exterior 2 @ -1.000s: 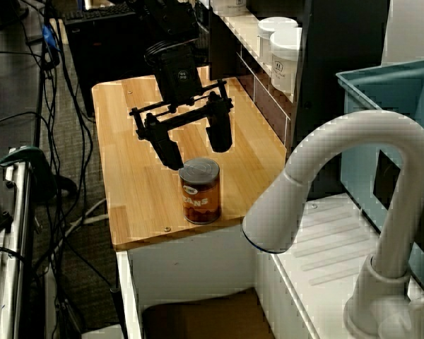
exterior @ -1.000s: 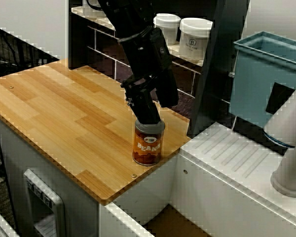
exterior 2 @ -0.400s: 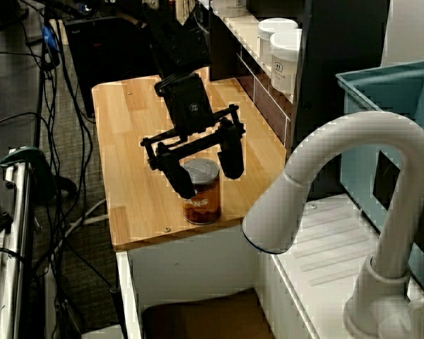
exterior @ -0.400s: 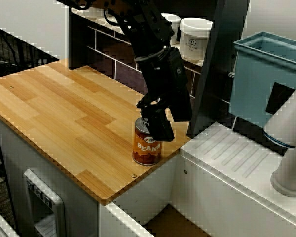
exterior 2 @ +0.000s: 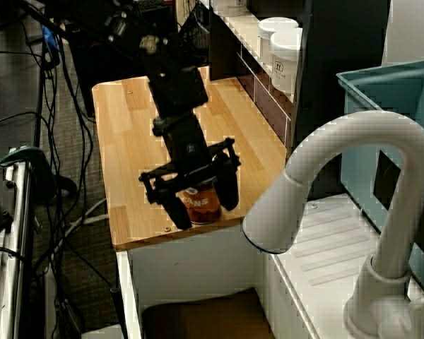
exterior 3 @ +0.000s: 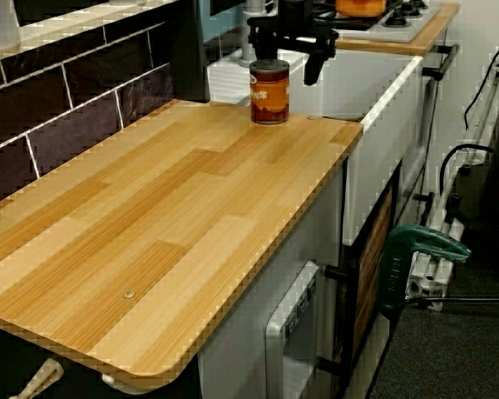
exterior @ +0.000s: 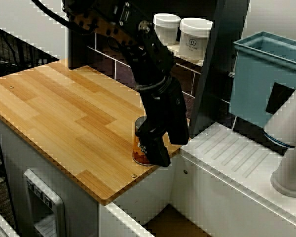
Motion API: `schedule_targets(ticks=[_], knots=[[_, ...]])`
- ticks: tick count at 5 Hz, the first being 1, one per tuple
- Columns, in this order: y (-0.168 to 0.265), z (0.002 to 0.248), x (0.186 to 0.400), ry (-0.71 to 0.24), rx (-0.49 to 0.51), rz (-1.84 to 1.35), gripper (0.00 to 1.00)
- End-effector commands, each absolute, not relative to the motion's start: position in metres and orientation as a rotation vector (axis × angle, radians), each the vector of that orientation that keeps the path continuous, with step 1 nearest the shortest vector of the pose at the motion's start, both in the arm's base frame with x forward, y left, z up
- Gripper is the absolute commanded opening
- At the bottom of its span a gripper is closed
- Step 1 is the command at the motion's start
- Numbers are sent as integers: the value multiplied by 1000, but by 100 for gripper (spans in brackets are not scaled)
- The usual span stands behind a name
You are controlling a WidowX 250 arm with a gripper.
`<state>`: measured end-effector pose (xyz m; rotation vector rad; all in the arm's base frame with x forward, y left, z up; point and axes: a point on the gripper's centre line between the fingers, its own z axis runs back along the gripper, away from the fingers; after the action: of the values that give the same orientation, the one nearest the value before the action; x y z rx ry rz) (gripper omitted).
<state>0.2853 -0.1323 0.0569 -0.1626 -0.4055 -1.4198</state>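
1. On the wooden counter, the bean can stands upright near the front corner, just beside the white drainboard.
2. The gripper is spread wide, both fingers on the sink side of the can and clamping nothing. Whether a pad touches the can is unclear.
3. Risk: an off-centre finger could tip the can or nudge it over the nearby edge.

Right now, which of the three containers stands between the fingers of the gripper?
None of them. The open gripper is on the sink side of the brown bean can, not astride it. The two white jars stand away on the shelf.
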Motion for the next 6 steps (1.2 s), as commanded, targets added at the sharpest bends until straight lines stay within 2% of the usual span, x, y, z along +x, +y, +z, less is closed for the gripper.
schedule_targets(ticks=[1, 3, 6], knots=[[-117, 50, 274, -419, -136, -1406, 100], [-92, 60, 277, -420, -137, -1384, 100], [-31, 71, 267, -377, -153, -1409, 100]])
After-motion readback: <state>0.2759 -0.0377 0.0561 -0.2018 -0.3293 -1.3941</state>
